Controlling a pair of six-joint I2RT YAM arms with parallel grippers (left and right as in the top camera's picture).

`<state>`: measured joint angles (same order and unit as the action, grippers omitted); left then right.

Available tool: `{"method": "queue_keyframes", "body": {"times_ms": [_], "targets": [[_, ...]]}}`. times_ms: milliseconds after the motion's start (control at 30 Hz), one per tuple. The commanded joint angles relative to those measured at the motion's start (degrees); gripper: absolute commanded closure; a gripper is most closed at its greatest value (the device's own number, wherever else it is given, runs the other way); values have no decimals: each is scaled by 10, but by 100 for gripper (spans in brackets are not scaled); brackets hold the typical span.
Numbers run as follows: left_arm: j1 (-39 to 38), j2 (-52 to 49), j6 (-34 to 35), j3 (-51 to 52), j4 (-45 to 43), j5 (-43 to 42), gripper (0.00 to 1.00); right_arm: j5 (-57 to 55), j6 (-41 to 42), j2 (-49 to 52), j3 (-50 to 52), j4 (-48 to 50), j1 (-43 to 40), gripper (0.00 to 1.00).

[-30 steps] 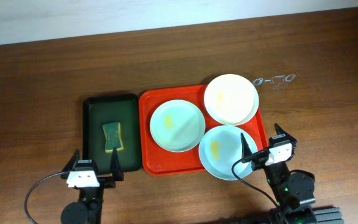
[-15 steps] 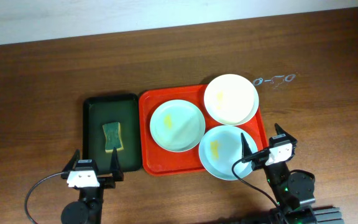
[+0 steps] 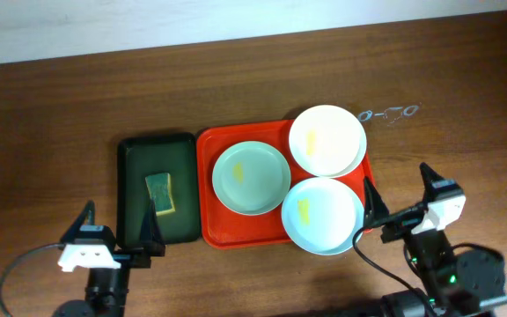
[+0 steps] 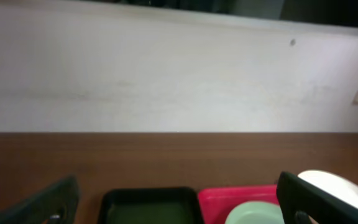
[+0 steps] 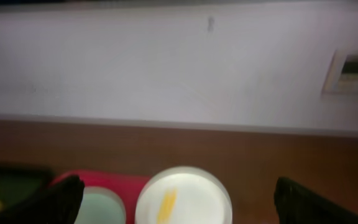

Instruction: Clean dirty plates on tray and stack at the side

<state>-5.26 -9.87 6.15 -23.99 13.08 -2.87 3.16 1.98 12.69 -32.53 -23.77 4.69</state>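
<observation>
Both my arms sit low in the frame, at the near edge of the brown wooden table point(image 3: 51, 114), and nothing is in hand yet. My left gripper point(image 3: 120, 211) is spread wide and empty, straddling the lower left edge of the narrow dark green plastic tray point(image 3: 130, 176). I judge that the sensible side for it, since the green rectangular sponge point(image 3: 159, 193) lies in that tray just above it. My right gripper point(image 3: 396, 176) is likewise wide apart and holds nothing, in the lower right, just right of the large red plastic tray point(image 3: 208, 211).

All three plates are on the red tray. The pale mint-blue round plate point(image 3: 251, 177) in its left half carries a faint yellow smear. The cream-white round plate point(image 3: 326, 141) fills the upper right corner and rides over the rim. The second mint-blue plate point(image 3: 321, 214), yellow-streaked, overhangs the tray's lower right rim, nearest my right gripper, so I judge it the natural first one to lift. Its edge meets the cream plate's, but I cannot tell which overlaps. No cleaning has begun. The wood right of the tray looks the likely stacking place.
</observation>
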Motion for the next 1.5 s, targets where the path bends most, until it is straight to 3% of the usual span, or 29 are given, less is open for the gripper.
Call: {"method": "queue_keyframes", "body": {"times_ms": [0,200,367,533,567,600,633,700,767,967,1133,1300,1467], "targets": [[-2,-87,9,-113,40,-19,1,28,17,107,-115,-74,-2,2],[-2,-336,6,-406,270,-19,1,80,20,348,-337,-293,-2,2],[-2,-573,6,-628,496,-22,1,202,20,485,-369,-304,-2,2],[-2,-686,6,-646,544,-60,1,294,19,590,-369,-322,-2,2],[-2,-697,6,-646,556,-62,1,291,19,607,-369,-319,-2,8],[-2,-709,6,-646,570,-62,0,290,20,624,-369,-313,-2,30],[-2,-719,6,-646,577,-61,12,289,31,638,-369,-313,-2,44],[-2,-738,6,-646,579,-48,83,261,66,660,-369,-317,-1,50],[-2,-752,6,-645,579,-48,93,218,92,676,-369,-318,8,53],[-2,-810,7,-645,586,-48,66,113,125,747,-369,-296,79,62],[-3,-828,7,-645,588,-48,58,96,146,811,-369,-247,119,71],[-3,-828,7,-643,588,-48,56,58,198,869,-369,-205,137,79],[-3,-828,7,-643,586,-48,56,73,245,920,-368,-186,141,78]]}}
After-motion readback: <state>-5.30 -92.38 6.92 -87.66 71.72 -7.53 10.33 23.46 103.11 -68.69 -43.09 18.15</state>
